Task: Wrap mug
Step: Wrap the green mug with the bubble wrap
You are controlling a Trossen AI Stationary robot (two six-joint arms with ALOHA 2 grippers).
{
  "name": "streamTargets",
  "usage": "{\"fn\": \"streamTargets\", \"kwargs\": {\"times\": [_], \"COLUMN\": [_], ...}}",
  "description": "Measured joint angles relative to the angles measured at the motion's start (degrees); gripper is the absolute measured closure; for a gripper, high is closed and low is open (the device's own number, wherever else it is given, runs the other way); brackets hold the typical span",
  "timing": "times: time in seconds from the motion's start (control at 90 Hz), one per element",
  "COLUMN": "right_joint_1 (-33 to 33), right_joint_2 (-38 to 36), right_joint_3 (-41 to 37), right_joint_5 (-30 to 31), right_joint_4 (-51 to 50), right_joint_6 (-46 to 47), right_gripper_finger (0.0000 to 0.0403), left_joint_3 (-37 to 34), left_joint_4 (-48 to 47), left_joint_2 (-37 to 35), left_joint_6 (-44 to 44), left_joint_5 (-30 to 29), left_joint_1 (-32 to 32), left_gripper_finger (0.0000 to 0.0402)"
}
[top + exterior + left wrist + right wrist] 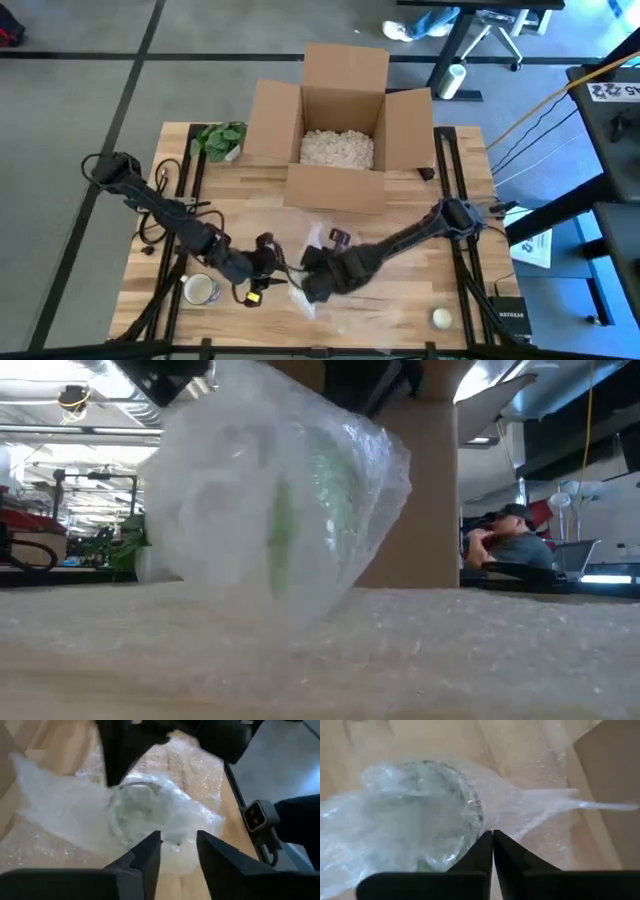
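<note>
Bubble wrap [365, 820] is bunched round the mug [427, 810] before the cardboard box [335, 125]: right gripper [492, 840] pinches the wrap shut so it stays closed, while left gripper [177, 845] waits parted beside the bundle.

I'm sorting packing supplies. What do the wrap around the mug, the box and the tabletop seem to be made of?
Wrap: clear plastic bubble wrap, glossy and dimpled. Box: brown corrugated cardboard by its look, matte, flaps open. Tabletop: light wood, visible plank grain, smooth finish.

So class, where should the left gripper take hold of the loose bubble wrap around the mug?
Probably the free flap of bubble wrap trailing beside the mug: it is thin and unpinned. The right gripper already pinches wrap at the mug's rim, so the left gripper should come from the opposite side.
</note>
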Motion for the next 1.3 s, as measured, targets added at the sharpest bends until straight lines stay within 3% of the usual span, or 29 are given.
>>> {"fn": "streamTargets", "kwargs": {"times": [0.122, 0.244, 0.433, 0.633, 0.811, 0.933, 1.122, 1.3], "right_joint_1": [3.7, 6.0, 7.2, 13.6, 22.5, 24.9, 23.0, 19.8], "right_joint_2": [-0.9, -2.9, -3.0, -3.0, -3.0, -3.4, -5.7, -12.6], "right_joint_3": [0.0, 0.0, -0.1, -3.3, -12.6, -20.5, -27.4, -35.0], "right_joint_5": [7.7, 18.4, 19.7, 28.9, 37.2, 38.1, 40.6, 37.0], "right_joint_4": [-2.5, -12.8, -17.4, -16.2, -14.9, -4.9, 1.1, 10.4], "right_joint_6": [9.3, 26.1, 38.8, 53.9, 75.6, 75.8, 72.3, 59.2], "right_gripper_finger": [0.0403, 0.0403, 0.0403, 0.0403, 0.0403, 0.0403, 0.0403, 0.0403], "left_joint_3": [0.0, 0.0, 0.0, 0.0, 0.0, 0.0, 0.0, 0.0], "left_joint_4": [0.0, 0.7, 0.8, 0.3, -0.2, -0.7, -2.5, -3.2], "left_joint_2": [0.0, 0.0, 0.0, 0.6, 0.7, 0.7, 0.7, 0.7], "left_joint_6": [0.1, 0.6, 3.0, 4.4, 5.0, 5.0, 4.5, 4.5], "left_joint_5": [0.0, 0.0, -0.1, 2.8, 3.5, 4.0, 4.7, 4.7], "left_joint_1": [-0.6, -0.2, 1.4, 3.1, 3.2, 3.1, 3.1, 3.8], "left_gripper_finger": [0.0291, 0.0291, 0.0291, 0.0291, 0.0291, 0.0291, 0.0291, 0.0291]}}
